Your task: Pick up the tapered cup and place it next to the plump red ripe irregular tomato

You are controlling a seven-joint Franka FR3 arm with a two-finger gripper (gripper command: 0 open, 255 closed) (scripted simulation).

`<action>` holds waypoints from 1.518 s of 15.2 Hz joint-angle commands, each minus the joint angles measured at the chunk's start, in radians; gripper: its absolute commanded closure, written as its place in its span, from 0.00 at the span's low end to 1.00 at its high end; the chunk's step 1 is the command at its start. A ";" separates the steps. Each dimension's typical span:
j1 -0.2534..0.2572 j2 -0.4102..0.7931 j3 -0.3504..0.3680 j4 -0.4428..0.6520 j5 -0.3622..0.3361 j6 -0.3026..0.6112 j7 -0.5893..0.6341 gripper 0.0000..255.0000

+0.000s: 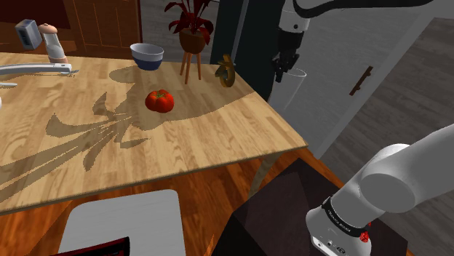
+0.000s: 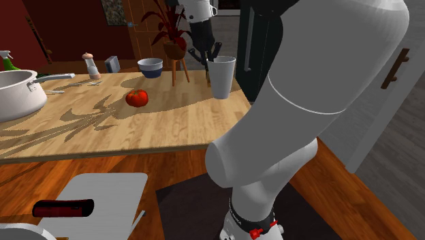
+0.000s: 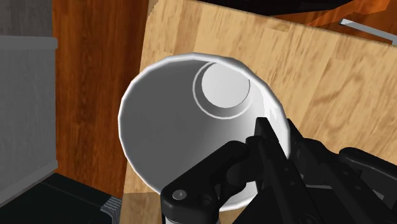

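- Black gripper sits nearest the wrist lens, its fingers pinched across the wall of the tapered cup, one inside the rim and one outside.
- Cup is pale, open-topped and upright by the right edge of the surface, upper middle of the second exterior view. Its base is clear of the wood.
- Red tomato lies well apart, left of centre in the shoulder view.
- Handling, judged: light, stiff, smooth-walled. The one-sided rim pinch may let it swing or slip, so carry level and slow.
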 commanded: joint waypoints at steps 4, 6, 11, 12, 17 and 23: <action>0.000 0.004 0.002 0.072 0.002 -0.068 -0.008 1.00; 0.000 0.006 0.003 0.101 0.002 -0.094 -0.011 1.00; 0.000 0.016 0.004 0.178 0.002 -0.161 -0.020 1.00; 0.000 0.018 0.004 0.187 0.002 -0.168 -0.021 1.00; 0.035 0.141 0.065 0.279 0.019 -0.151 0.077 1.00; 0.082 0.315 0.127 0.436 0.017 -0.150 0.190 1.00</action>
